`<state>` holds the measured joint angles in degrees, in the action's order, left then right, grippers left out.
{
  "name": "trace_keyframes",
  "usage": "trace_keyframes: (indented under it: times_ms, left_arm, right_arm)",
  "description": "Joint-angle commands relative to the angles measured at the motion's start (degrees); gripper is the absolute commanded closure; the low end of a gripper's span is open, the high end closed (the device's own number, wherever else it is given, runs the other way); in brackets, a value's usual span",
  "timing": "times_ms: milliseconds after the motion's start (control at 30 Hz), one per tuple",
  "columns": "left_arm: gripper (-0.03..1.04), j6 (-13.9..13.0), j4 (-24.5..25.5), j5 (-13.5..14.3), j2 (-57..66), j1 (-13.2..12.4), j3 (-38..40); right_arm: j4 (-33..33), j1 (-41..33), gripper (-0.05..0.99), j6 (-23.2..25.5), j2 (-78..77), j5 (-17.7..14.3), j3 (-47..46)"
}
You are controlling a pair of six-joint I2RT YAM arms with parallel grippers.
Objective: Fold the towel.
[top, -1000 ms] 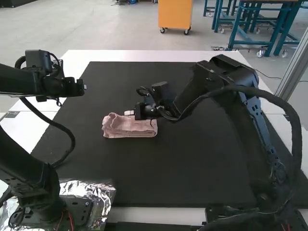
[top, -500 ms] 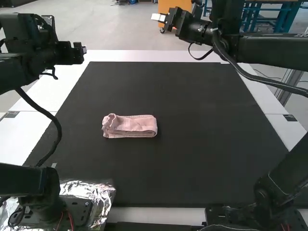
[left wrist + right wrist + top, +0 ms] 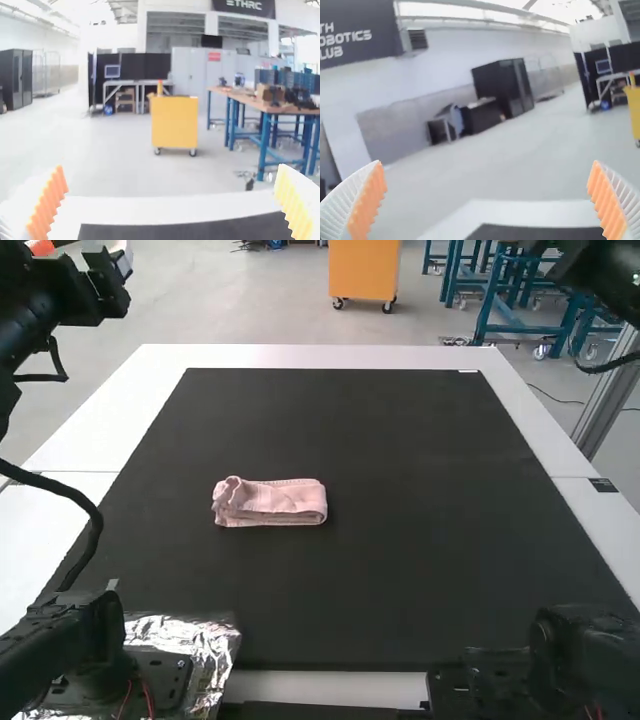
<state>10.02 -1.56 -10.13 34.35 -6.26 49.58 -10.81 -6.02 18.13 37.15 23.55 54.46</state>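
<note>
Towel (image 3: 269,503): likely light, soft; all layers best pinched at 3 o'clock end, high view. Left tool (image 3: 170,167), right tool (image 3: 487,162): both spread wide, nothing held.

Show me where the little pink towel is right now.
In the high view, the pink towel lies folded on the black mat, left of the middle, between the two arms' bases.
</note>
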Motion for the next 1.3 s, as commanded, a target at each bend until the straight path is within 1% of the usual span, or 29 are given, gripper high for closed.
trace_keyframes:
  times_ms: [0, 133, 267, 367, 400, 467, 500, 533, 600, 633, 667, 700, 733, 767, 800, 833, 867, 900, 933, 967, 1000, 1033, 1067, 1100, 1133, 1167, 1200, 1233, 1267]
  left_arm:
    - [0.04, 3.5, -0.5, -1.2, -5.6, 0.4, -0.2]
    - [0.04, 3.6, 1.0, -2.5, -13.3, 0.4, -2.0]
    - [0.04, 3.6, 0.9, -2.2, -22.6, 0.4, -5.4]
    - [0.04, 3.6, 1.6, -1.9, -29.1, 0.0, -7.0]
    - [0.04, 3.6, 2.0, -1.9, -30.8, -0.1, -7.3]
    - [0.04, 2.7, 2.7, -1.6, -34.0, -0.4, -7.7]
    - [0.04, 2.1, 3.2, -1.2, -34.6, -0.7, -7.8]
    - [0.04, 1.5, 4.8, -1.0, -34.3, -0.9, -7.7]
    - [0.04, 1.0, 7.5, -1.0, -34.3, -1.3, -8.3]
    - [0.04, -0.6, 8.6, -0.7, -34.3, -1.4, -9.0]
    - [0.04, -1.8, 7.7, -0.1, -34.3, -1.6, -10.4]
    - [0.04, -2.2, 5.0, 0.6, -34.3, -1.6, -12.7]
    - [0.04, -3.6, 1.1, 3.1, -34.3, -1.9, -15.7]
    - [0.04, -5.9, -2.7, 4.4, -34.3, -2.1, -18.5]
    - [0.04, -8.4, -5.5, 4.4, -34.3, -2.3, -21.5]
    - [0.04, -9.5, -9.1, 3.2, -34.3, -2.3, -24.7]
    - [0.04, -10.5, -12.3, 1.7, -34.3, -2.4, -27.8]
    - [0.04, -11.3, -15.1, 1.6, -34.3, -2.4, -30.9]
    - [0.04, -11.9, -18.7, 1.9, -34.3, -2.4, -34.2]
    - [0.04, -12.0, -20.8, 1.9, -34.3, -2.4, -37.3]
    - [0.04, -12.0, -22.2, 2.0, -34.3, -2.3, -40.1]
    - [0.04, -12.0, -22.9, 2.0, -34.3, -2.3, -42.6]
    - [0.04, -12.1, -22.8, 2.0, -34.3, -2.3, -44.6]
    - [0.04, -12.2, -22.2, 2.1, -34.3, -2.3, -46.3]
    - [0.04, -13.4, -20.5, 2.2, -34.3, -2.2, -47.9]
    - [0.04, -15.2, -19.4, 3.3, -34.3, -2.2, -49.1]
    - [0.04, -16.5, -16.3, 4.7, -34.3, -2.1, -49.8]
    - [0.04, -18.6, -12.9, 5.0, -34.3, -2.0, -49.6]
    - [0.04, -18.9, -10.2, 5.0, -34.3, -1.9, -49.5]
  right_arm:
    - [0.2, 2.2, 0.01, -1.0, -10.5, 2.4, -2.8]
    - [3.2, 3.2, 0.01, -0.9, -22.6, 1.6, -4.7]
    - [8.3, 3.4, 0.01, -2.6, -31.8, -2.1, -5.3]
    - [11.5, 3.7, 0.01, -6.1, -36.8, -6.2, -5.5]
    - [12.2, 3.6, 0.01, -7.4, -37.4, -6.9, -5.6]
    - [15.3, 3.5, 0.01, -8.2, -37.0, -10.5, -5.0]
    - [16.1, 3.2, 0.01, -9.0, -37.0, -11.5, -5.1]
    - [17.0, 2.9, 0.01, -10.1, -37.0, -12.2, -5.8]
    - [17.3, 2.7, 0.01, -11.8, -37.0, -15.3, -8.5]
    - [16.8, 2.7, 0.01, -14.7, -37.0, -15.9, -10.2]
    - [15.4, 2.7, 0.01, -18.5, -37.0, -17.4, -11.9]
    - [13.1, 2.7, 0.01, -20.7, -37.0, -20.2, -14.2]
    - [9.2, 2.7, 0.01, -20.1, -37.0, -21.1, -16.9]
    - [4.7, 2.7, 0.01, -19.2, -37.0, -22.5, -20.1]
    - [1.0, 2.6, 0.01, -20.4, -37.0, -23.1, -23.2]
    - [-2.3, 2.7, 0.01, -23.8, -37.0, -22.3, -26.4]
    - [-4.2, 2.7, 0.01, -25.8, -37.0, -19.9, -29.8]
    - [-6.8, 2.7, 0.01, -27.2, -37.0, -19.1, -33.4]
    - [-10.6, 2.7, 0.01, -27.4, -37.0, -19.0, -37.0]
    - [-14.6, 2.6, 0.01, -27.3, -37.1, -19.6, -40.5]
    - [-18.5, 2.7, 0.01, -28.8, -37.0, -20.5, -44.1]
    - [-22.2, 2.9, 0.01, -32.4, -37.1, -21.1, -47.2]
    - [-23.6, 2.9, 0.01, -35.3, -37.1, -21.0, -49.9]
    - [-23.9, 2.9, 0.01, -35.6, -37.0, -21.4, -52.1]
    - [-23.6, 2.9, 0.01, -35.6, -37.0, -22.2, -54.1]
    - [-20.2, 2.9, 0.01, -35.7, -37.1, -22.9, -54.8]
    - [-12.7, 2.9, 0.01, -35.8, -37.1, -23.3, -54.3]
    - [-8.4, 2.9, 0.01, -36.4, -37.1, -23.3, -54.5]
    - [-5.5, 2.9, 0.01, -36.5, -37.1, -23.3, -54.5]
